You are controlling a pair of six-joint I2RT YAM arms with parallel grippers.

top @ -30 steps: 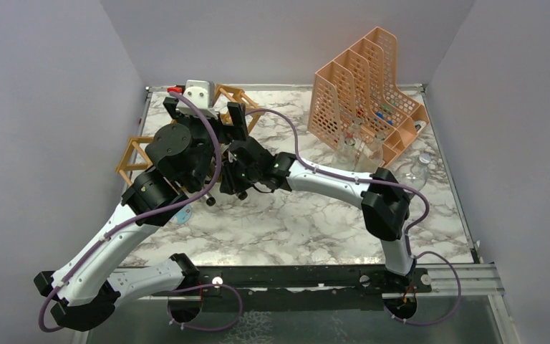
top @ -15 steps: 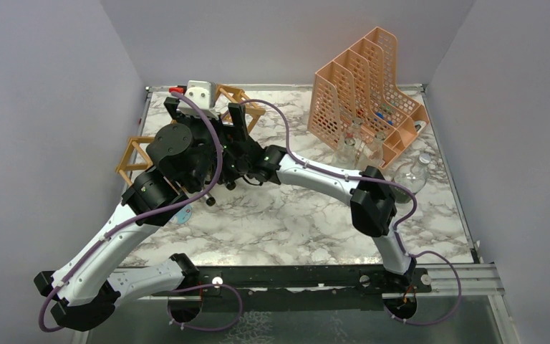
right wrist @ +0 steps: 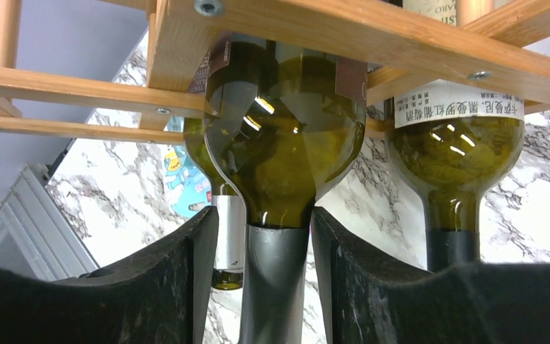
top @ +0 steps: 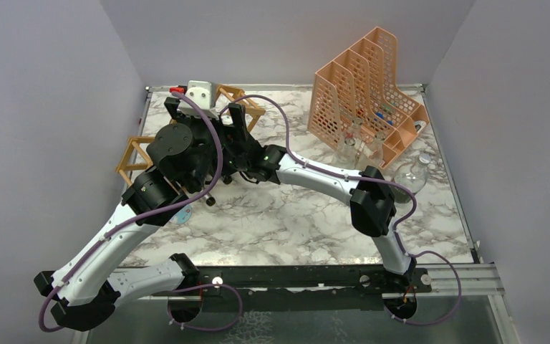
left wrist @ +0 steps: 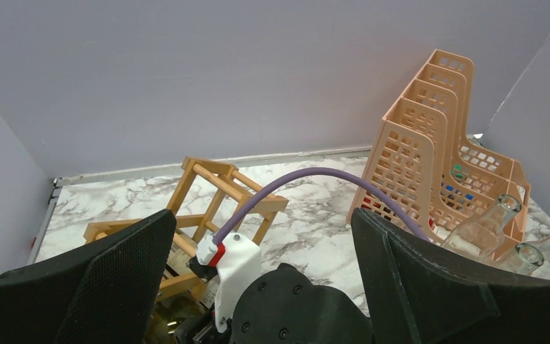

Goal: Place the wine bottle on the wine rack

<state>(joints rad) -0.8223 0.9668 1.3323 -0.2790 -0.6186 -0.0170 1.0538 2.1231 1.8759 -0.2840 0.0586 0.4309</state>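
Wine bottle [right wrist: 284,143] lies body-first in the far-left wine rack [right wrist: 372,36]. The right end effector [right wrist: 261,236] straddles its neck, likely to steer it; whether it's clamped I can't tell. The left end effector [left wrist: 261,222] gapes empty.

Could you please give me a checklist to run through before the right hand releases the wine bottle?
1. Wine bottle body inside a wine rack cell: ok.
2. Right hand around the bottle's neck: ok.
3. Bottle's weight fully resting on the rack: cannot tell.
4. Neighbouring bottle apart from it: ok.
5. Left hand open, holding nothing: ok.
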